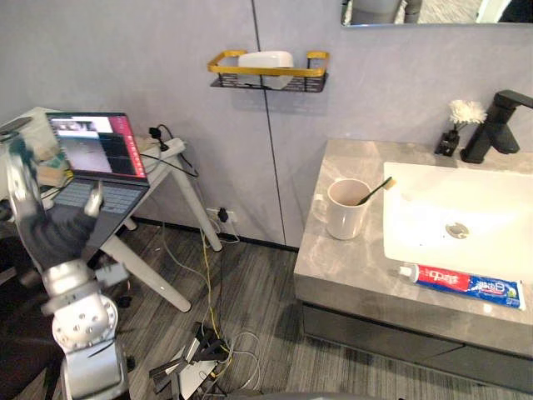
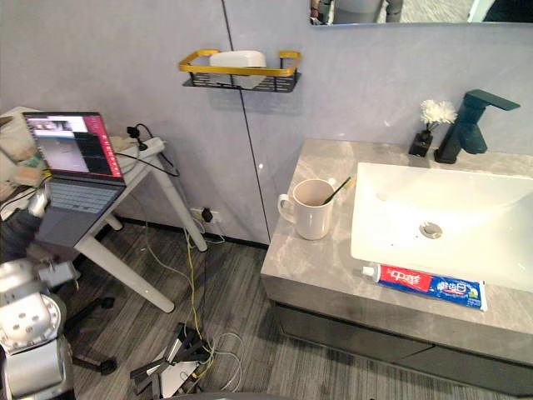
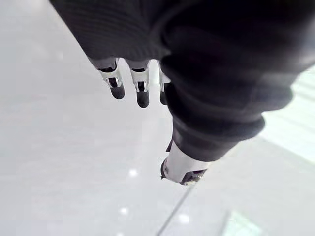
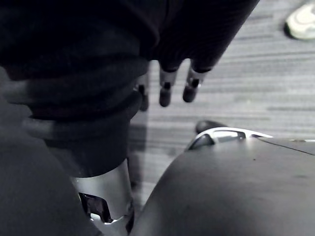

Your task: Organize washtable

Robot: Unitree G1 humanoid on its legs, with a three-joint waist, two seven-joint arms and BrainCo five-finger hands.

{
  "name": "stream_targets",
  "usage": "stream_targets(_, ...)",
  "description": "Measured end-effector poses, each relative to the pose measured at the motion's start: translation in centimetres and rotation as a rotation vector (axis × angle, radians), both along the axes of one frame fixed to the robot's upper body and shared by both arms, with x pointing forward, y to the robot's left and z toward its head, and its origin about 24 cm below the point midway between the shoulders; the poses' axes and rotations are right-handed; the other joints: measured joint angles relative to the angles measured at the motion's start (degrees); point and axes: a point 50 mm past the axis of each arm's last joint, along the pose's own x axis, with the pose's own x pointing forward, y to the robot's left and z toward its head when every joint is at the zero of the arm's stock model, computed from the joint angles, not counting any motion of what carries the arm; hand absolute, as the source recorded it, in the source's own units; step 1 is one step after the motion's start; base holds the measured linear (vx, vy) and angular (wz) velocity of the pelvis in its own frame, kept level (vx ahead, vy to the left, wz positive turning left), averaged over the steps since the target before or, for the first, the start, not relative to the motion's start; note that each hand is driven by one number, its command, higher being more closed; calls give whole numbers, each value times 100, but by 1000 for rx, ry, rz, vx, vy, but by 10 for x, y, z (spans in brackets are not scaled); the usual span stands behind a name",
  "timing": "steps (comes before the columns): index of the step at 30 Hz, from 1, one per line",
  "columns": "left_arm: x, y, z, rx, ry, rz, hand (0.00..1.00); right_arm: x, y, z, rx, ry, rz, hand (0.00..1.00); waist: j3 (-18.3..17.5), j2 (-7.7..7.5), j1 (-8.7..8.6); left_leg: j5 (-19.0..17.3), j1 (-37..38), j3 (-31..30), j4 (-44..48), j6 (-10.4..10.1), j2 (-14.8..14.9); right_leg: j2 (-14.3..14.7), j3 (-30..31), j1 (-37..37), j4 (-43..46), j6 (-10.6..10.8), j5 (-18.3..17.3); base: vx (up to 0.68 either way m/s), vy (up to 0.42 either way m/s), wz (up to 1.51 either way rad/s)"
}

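Bright, even light falls on the desk. The white sink, far right of the left robot hand, glares almost featureless. Just behind that hand the laptop screen glows. Soft shadow lies under the wall shelf. Past the hand's straight fingers a pale surface is washed out, with 3 small bright spots, perhaps lamps. The right robot hand, fingers straight, hangs dark and dim. The floor beyond it is lighter grey.

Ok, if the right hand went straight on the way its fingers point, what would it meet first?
Probably the grey plank floor: the right hand points its straight fingers at it, with nothing between in the wrist view, though depth is unclear.
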Motion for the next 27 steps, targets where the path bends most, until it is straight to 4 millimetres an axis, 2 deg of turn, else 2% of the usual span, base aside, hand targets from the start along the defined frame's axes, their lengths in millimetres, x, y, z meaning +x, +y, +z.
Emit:
stream_targets(3, 15, -31, 19, 77, -68, -151, 0, 0, -1, 0, 10, -3, 4, 0, -59, 22, -45, 173, 11, -76, -155, -16, -13, 6, -84, -1, 6, 9, 7, -79, -9, 19)
stream_targets(4, 20, -47, 25, 123, -83, -235, 0, 1, 0, 0, 11, -4, 4, 0, -80, 20, -102, 228, 11, -106, -207, -21, -7, 20, -101, -9, 5, 10, 12, -73, -23, 13)
stream_targets(5, 22, -54, 29, 147, -95, -274, 0, 2, 0, 0, 12, -6, 4, 0, -85, 22, -149, 244, 11, -117, -221, -24, -4, 26, -103, -10, 4, 11, 16, -53, -17, 3)
stream_targets(6, 27, -73, 38, 203, -121, -386, 0, 4, 0, 0, 13, -7, 5, 0, -119, 30, -226, 250, 14, -112, -221, -27, 6, 35, -77, -22, -6, 3, 31, -34, -8, -4)
stream_targets(7, 30, -82, 43, 229, -137, -448, 0, 5, 0, 0, 14, -7, 5, 0, -146, 33, -306, 252, 19, -102, -220, -27, 7, 36, -65, -24, -8, 5, 40, -25, -2, -10)
stream_targets(10, 42, -106, 57, 260, -172, -578, 0, 5, -1, 0, 14, -6, 14, 0, -223, 60, -385, 252, 34, 22, -218, -26, 27, 37, 106, -116, -20, 3, 90, -5, 11, -26)
stream_targets(11, 49, -121, 61, 290, -168, -646, 0, 6, -1, 0, 17, -2, 11, 0, -229, 67, -478, 252, 34, 34, -216, -26, 25, 37, 126, -121, -31, 3, 108, -12, 11, -14)
stream_targets(13, 58, -149, 60, 356, -119, -763, 0, 7, 0, -1, 22, 2, 12, 0, -248, 79, -622, 253, 36, 74, -209, -26, 33, 37, 182, -152, -29, -3, 119, -20, 11, -20)
stream_targets(14, 63, -172, 53, 415, -48, -884, 0, 7, 0, -1, 25, 5, 13, 0, -252, 85, -678, 252, 35, 181, -211, -26, 55, 43, 293, -231, -31, -19, 149, -20, 14, -29)
stream_targets(17, 67, -199, 41, 481, 70, -1067, 0, 7, 0, -1, 33, 7, 14, 0, -260, 100, -804, 252, 32, 249, -214, -26, 72, 52, 397, -298, -40, -32, 175, -15, 8, -21)
stream_targets(19, 69, -208, 39, 458, 133, -1186, 0, 9, 0, -1, 42, -2, -2, 0, -273, 125, -929, 252, 32, 315, -214, -26, 92, 65, 473, -320, -42, -44, 190, -5, 6, -21)
stream_targets(23, 69, -219, 38, 463, 164, -1252, 0, 9, 1, -1, 49, -9, -21, 0, -268, 122, -972, 249, 17, 340, -228, -26, 110, 78, 566, -428, -49, -57, 215, -25, 0, -12)
stream_targets(27, 58, -242, 30, 511, 152, -1285, 0, 14, 2, -1, 53, -14, 11, 0, -236, 74, -1005, 249, 17, 433, -313, -26, 109, 73, 680, -537, -61, -51, 260, -16, 12, -12)
